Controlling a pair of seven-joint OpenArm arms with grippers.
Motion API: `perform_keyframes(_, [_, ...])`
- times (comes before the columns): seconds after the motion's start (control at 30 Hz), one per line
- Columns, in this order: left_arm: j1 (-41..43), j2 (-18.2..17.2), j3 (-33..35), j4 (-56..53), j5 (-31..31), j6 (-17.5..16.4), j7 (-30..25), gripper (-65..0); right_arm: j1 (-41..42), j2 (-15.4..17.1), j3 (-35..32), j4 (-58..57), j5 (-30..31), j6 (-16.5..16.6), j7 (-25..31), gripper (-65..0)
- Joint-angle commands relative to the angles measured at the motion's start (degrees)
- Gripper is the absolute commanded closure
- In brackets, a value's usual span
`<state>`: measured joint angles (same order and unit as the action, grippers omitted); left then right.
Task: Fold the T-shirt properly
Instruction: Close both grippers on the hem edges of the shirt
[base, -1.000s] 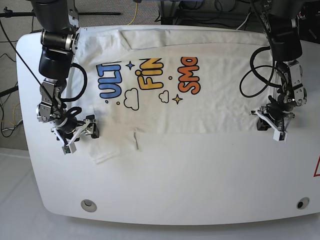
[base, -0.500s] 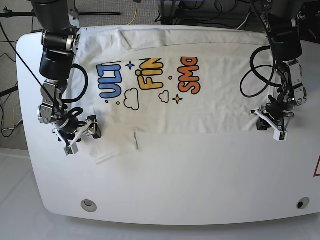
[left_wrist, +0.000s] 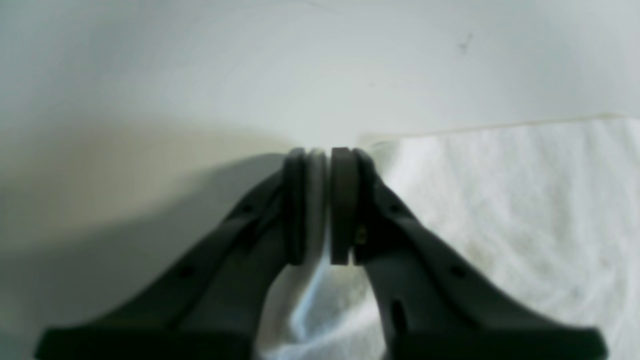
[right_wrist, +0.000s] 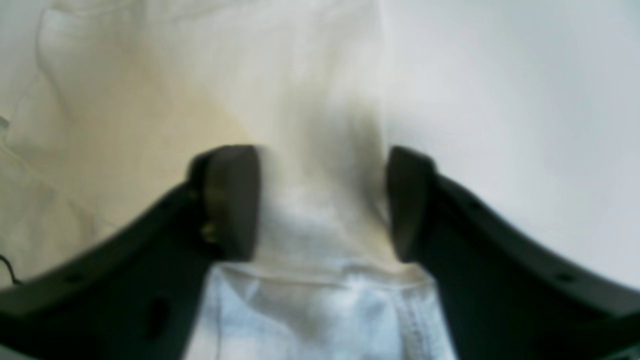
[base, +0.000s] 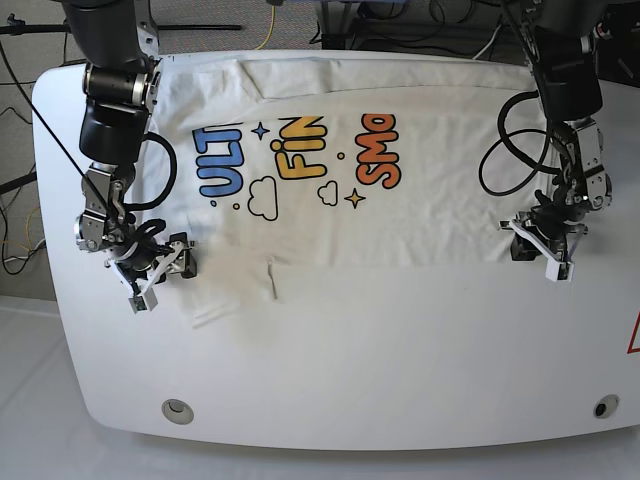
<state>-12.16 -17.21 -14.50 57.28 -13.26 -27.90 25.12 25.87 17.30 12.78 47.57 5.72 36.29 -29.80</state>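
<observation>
The white T-shirt (base: 420, 215) lies spread across the white table (base: 400, 350), print up, with its lower part folded to a straight edge. At the shirt's left sleeve, my right gripper (base: 163, 272) is open. In the right wrist view a ridge of the T-shirt (right_wrist: 310, 295) rises between the spread fingers of that gripper (right_wrist: 322, 155). My left gripper (base: 538, 255) sits at the shirt's right corner. Seen from the left wrist, its pads (left_wrist: 345, 200) are pressed together on a thin strip of the T-shirt (left_wrist: 500, 210).
Cables and stands crowd the area behind the table's far edge (base: 300, 55). Two round holes (base: 178, 408) (base: 600, 407) sit near the table's front edge. A loose fold of the sleeve (base: 215, 312) lies just right of my right gripper.
My right gripper's jaws have narrowed around the sleeve cloth and the gripper has stayed at about the same height. The left gripper has stayed at the shirt's right corner.
</observation>
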Motion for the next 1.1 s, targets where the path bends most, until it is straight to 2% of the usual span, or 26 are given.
perform_keyframes(0.0, [-0.4,-0.33,0.01,2.92,-0.1,-0.17,1.61,-3.7,1.39,0.51,0.03,1.07,0.24,0.22,0.66,-25.0])
perform_keyframes(0.07, [-0.11,-0.24,-0.02,4.63,-0.19,-0.03,2.13,-3.2,1.44,0.48,0.1,1.04,0.28,0.25,0.6,-23.1])
perform_keyframes(0.13, [1.39,-0.02,-1.68,9.79,-0.06,-0.36,3.46,-3.5,1.48,0.54,0.19,0.77,0.34,0.77,0.98,-29.3])
perform_keyframes(0.27, [3.12,-0.12,-2.21,13.09,-0.27,-0.36,4.0,-4.0,1.67,0.54,0.23,0.59,0.45,1.0,0.74,-40.0])
perform_keyframes(0.33, [3.72,-0.19,-2.36,14.05,-0.43,-0.38,3.95,-3.9,1.66,0.52,0.19,0.69,0.4,0.98,0.61,-42.5])
perform_keyframes(0.4, [4.14,-0.33,-2.5,14.66,-0.42,-0.36,3.98,-3.7,1.55,0.52,0.15,0.58,0.32,1.03,0.62,-43.0])
perform_keyframes(0.53, [4.24,-0.68,-4.48,13.69,-0.6,-0.68,4.45,-1.5,1.52,0.32,0.04,0.83,0.23,1.01,0.7,-40.1])
perform_keyframes(0.73, [3.5,-0.9,-6.32,11.13,-0.97,-1.17,4.49,-1.5,1.6,0.07,-0.08,0.59,0.16,1.27,1.01,-37.0])
perform_keyframes(0.87, [3.12,-0.45,-8.84,7.34,-0.96,-2.76,4.52,-6.9,1.57,-0.46,-0.34,0.25,0.07,1.62,0.84,-37.8])
perform_keyframes(1.07, [3.49,-0.43,-8.5,7.1,-1.11,-2.99,5.32,-22.6,1.52,-1.14,-0.39,0.18,-0.02,1.53,0.72,-37.3])
